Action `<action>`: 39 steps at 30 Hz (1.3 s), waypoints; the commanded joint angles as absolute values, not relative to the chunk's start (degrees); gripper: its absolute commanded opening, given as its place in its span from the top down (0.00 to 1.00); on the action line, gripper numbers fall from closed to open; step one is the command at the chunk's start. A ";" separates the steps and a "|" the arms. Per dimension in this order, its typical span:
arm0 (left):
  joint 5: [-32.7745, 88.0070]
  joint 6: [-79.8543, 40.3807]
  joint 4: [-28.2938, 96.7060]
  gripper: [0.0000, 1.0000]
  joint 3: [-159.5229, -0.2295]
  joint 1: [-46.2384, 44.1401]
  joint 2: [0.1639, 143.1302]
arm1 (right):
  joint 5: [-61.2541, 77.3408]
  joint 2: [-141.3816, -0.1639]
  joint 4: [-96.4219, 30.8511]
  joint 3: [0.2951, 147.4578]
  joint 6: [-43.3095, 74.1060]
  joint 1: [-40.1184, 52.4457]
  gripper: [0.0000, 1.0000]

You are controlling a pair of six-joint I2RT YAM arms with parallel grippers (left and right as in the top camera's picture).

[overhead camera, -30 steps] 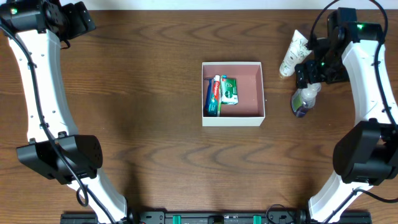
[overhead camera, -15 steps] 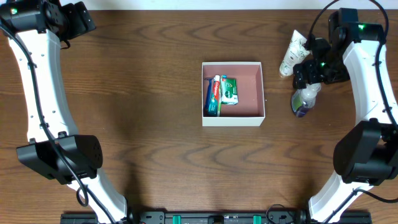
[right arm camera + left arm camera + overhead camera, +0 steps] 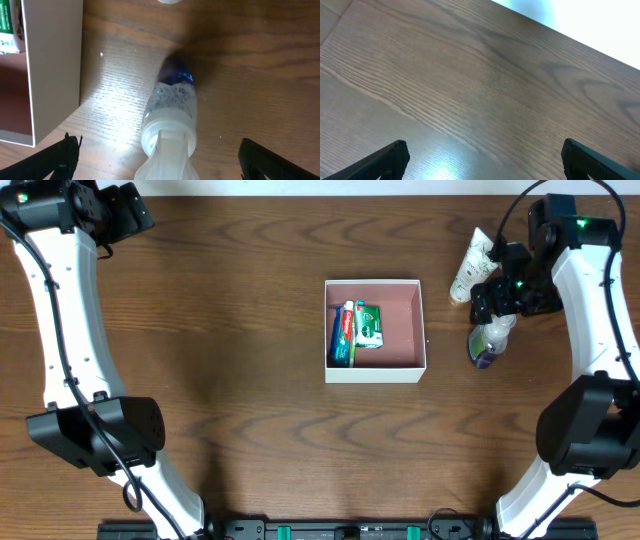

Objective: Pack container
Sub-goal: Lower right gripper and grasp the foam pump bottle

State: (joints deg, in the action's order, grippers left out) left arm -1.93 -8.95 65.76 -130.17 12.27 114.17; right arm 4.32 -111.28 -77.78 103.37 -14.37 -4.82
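Observation:
The container, a square white-walled box with a dusty-pink floor, sits mid-table; its wall shows in the right wrist view. Inside at its left lie a red-and-blue toothpaste tube and a green box. A clear spray bottle with blue-purple base lies on the table to the right of the container. My right gripper is open over the bottle's pump end, fingers wide on either side. A white tube lies beyond it. My left gripper is open and empty at the far left corner.
The table's far edge runs just behind the left gripper. Bare wood lies between the container and the bottle.
The right gripper has shifted slightly toward the far side, over the bottle's pump. Nothing else has moved.

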 commanded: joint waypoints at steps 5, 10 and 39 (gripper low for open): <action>-2.63 -8.60 65.89 0.02 -130.19 12.43 114.45 | 4.27 -105.41 -79.57 105.47 -15.05 -4.93 0.01; -2.63 -8.60 65.89 0.02 -130.19 12.43 114.45 | 3.07 -103.70 -85.14 105.47 -14.79 -4.97 0.01; -2.63 -8.60 65.89 0.02 -130.19 12.43 114.45 | 3.46 -103.90 -70.24 92.73 -6.00 -8.73 0.01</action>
State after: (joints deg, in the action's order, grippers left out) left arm -1.93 -8.95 65.78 -130.17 12.27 114.17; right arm 1.37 -103.88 -71.44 93.30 -6.07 -8.45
